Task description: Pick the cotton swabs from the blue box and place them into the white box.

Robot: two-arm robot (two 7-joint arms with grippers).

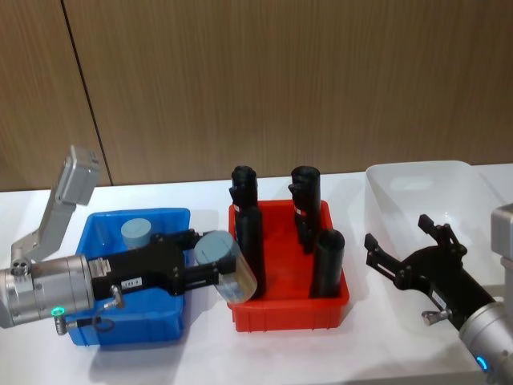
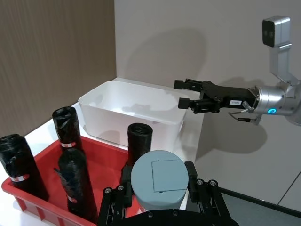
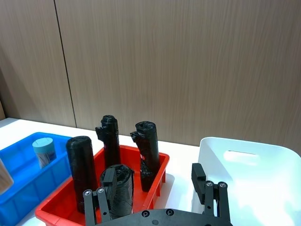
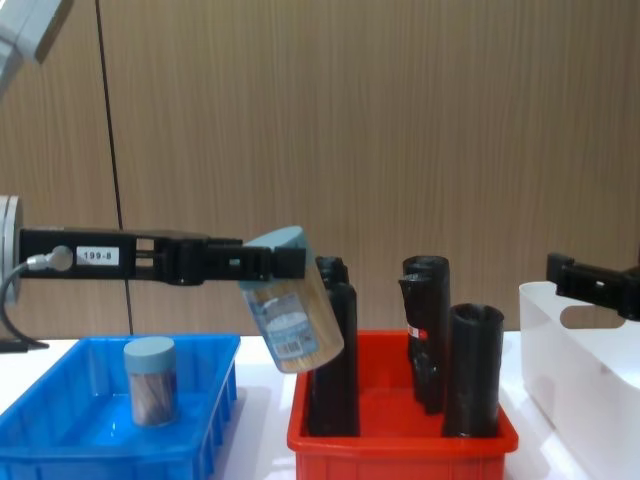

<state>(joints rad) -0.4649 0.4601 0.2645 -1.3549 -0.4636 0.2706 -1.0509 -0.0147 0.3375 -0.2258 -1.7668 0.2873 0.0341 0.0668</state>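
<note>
The left gripper (image 1: pixel 207 271) was clamped on one cotton swabs tub (image 1: pixel 236 277), tilted and raised between the blue box (image 1: pixel 128 329) and the red tray (image 1: pixel 288 309). A second tub (image 1: pixel 136 233) stood in the blue box. The right gripper (image 1: pixel 398 233) hung spread open above the near left rim of the white box (image 1: pixel 425 192).

The light is bright and even and falls from above. In the head view the white bench (image 1: pixel 369 345) is nearly washed out, and the white box (image 1: pixel 417 168) almost melts into it. A soft shadow lies on the bench along the front of the blue tray (image 1: pixel 144 327). In the left wrist view a broad, faint shadow spreads over the grey wall (image 2: pixel 155 47). The white box's inside glares in the right wrist view. The black cylinders (image 4: pixel 470 370) show little surface detail.
</note>
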